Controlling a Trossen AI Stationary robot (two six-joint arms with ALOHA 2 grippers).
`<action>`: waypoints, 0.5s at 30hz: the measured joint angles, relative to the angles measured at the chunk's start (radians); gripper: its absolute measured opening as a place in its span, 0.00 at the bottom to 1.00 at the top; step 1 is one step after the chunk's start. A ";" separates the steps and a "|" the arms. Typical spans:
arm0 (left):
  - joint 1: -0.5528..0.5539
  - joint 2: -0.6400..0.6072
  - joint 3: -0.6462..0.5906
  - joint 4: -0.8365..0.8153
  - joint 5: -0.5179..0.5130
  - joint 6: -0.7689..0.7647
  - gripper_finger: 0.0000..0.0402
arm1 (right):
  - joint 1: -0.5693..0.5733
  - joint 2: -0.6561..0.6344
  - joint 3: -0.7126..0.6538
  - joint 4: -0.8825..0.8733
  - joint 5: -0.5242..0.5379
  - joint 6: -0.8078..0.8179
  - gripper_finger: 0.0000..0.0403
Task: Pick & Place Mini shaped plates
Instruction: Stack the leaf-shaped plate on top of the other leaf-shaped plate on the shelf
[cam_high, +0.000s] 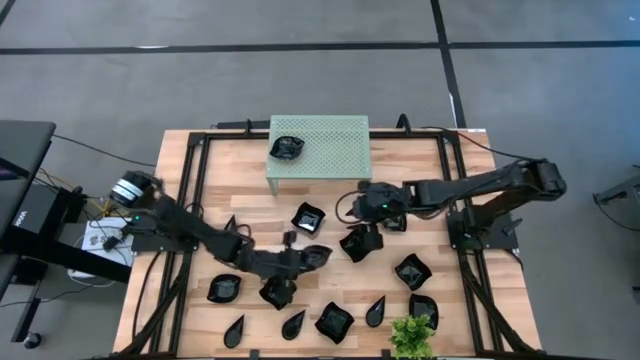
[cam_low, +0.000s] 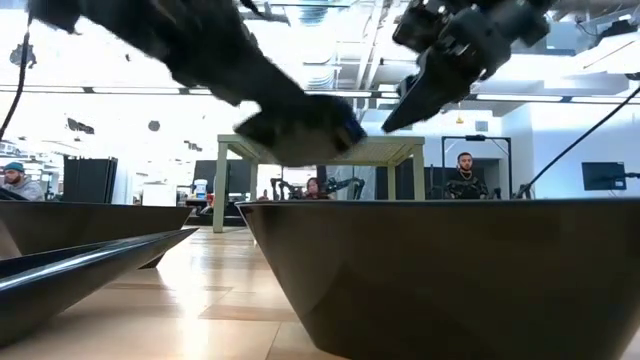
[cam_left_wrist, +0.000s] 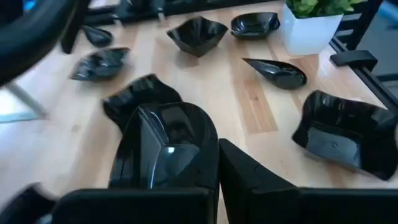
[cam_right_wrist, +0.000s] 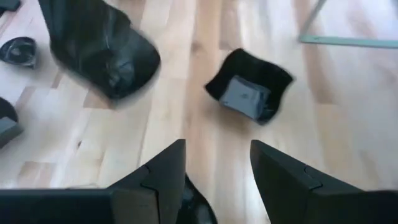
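Note:
Several glossy black mini plates lie on the wooden table (cam_high: 470, 170), and one more (cam_high: 288, 149) rests on top of the pale green perforated stand (cam_high: 335, 140). My left gripper (cam_high: 312, 257) is at mid-table, shut on a rounded black plate (cam_left_wrist: 163, 149). My right gripper (cam_high: 366, 232) is open, pointing down over a wavy-edged plate (cam_high: 356, 245). In the right wrist view only that plate's rim (cam_right_wrist: 196, 208) shows below the fingers, and I cannot tell whether they touch it. A square plate (cam_right_wrist: 249, 93) lies ahead of it. My left gripper has the rounded plate pinched at its rim (cam_left_wrist: 208, 155); one finger (cam_left_wrist: 249, 180) shows on the outer side, while the other is hidden behind the plate. The plate is tilted and, in the low view, lifted clear of the table (cam_low: 300, 125).
More plates lie around the arms: teardrop ones (cam_high: 234, 327) (cam_high: 293, 323) (cam_high: 375, 312) and square ones (cam_high: 334, 320) (cam_high: 413, 271) (cam_high: 224, 288) (cam_high: 308, 217). A small green plant (cam_high: 412, 335) stands at the near edge. Black frame rails (cam_high: 195, 180) run along both sides.

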 joint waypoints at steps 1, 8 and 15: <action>-0.011 -0.027 0.023 -0.053 -0.029 0.005 0.01 | 0.009 -0.020 0.001 -0.021 0.032 0.000 0.43; 0.033 -0.275 0.083 -0.315 -0.325 0.144 0.01 | 0.072 -0.108 0.000 -0.208 0.210 0.112 0.43; 0.367 -0.461 0.077 -0.326 -0.246 0.399 0.02 | 0.101 -0.094 -0.001 -0.214 0.225 0.132 0.43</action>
